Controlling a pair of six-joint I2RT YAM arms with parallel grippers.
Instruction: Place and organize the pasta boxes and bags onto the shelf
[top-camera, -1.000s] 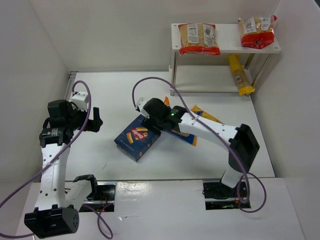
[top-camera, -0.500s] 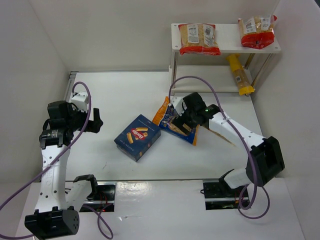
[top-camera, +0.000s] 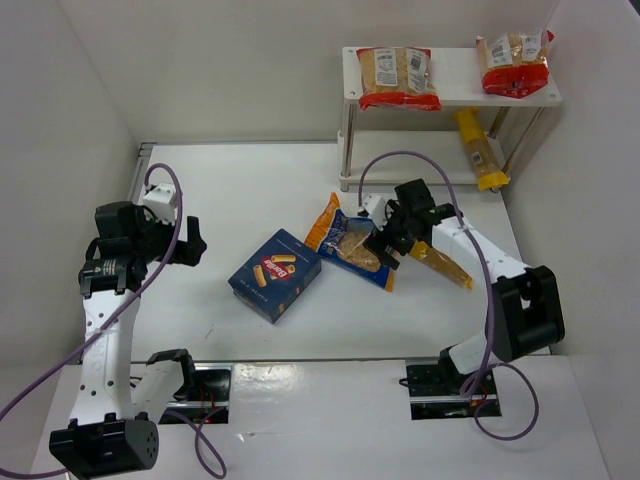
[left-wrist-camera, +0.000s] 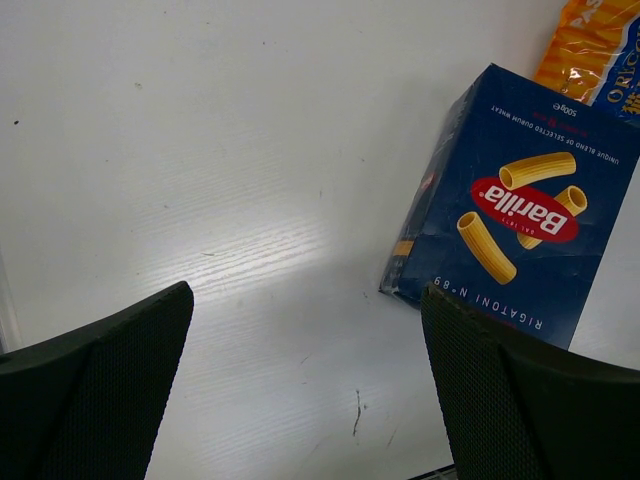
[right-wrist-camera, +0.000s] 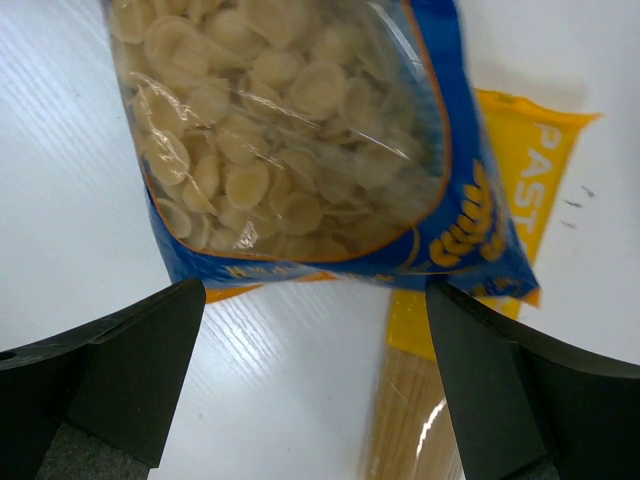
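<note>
The dark-blue pasta box (top-camera: 275, 275) lies flat on the table and also shows in the left wrist view (left-wrist-camera: 520, 210). The blue-trimmed bag (top-camera: 352, 250) of pale round pieces lies right of it, with an orange left end. My right gripper (top-camera: 387, 240) is open and empty, just above that bag's right end (right-wrist-camera: 300, 140). A long orange-yellow bag (top-camera: 442, 263) lies under the right arm (right-wrist-camera: 500, 330). My left gripper (top-camera: 190, 240) is open and empty, left of the box. Two red-trimmed bags (top-camera: 398, 77) (top-camera: 514, 62) lie on the white shelf's top board (top-camera: 455, 90).
Another long orange-yellow bag (top-camera: 478, 150) leans on the shelf's lower tier. White walls close the table on the left, back and right. The shelf stands at the back right corner.
My right arm has drawn back to the right, from the box's far corner to the blue-trimmed bag's right end. That bag's orange left end has come into fuller view. The left arm has not moved.
</note>
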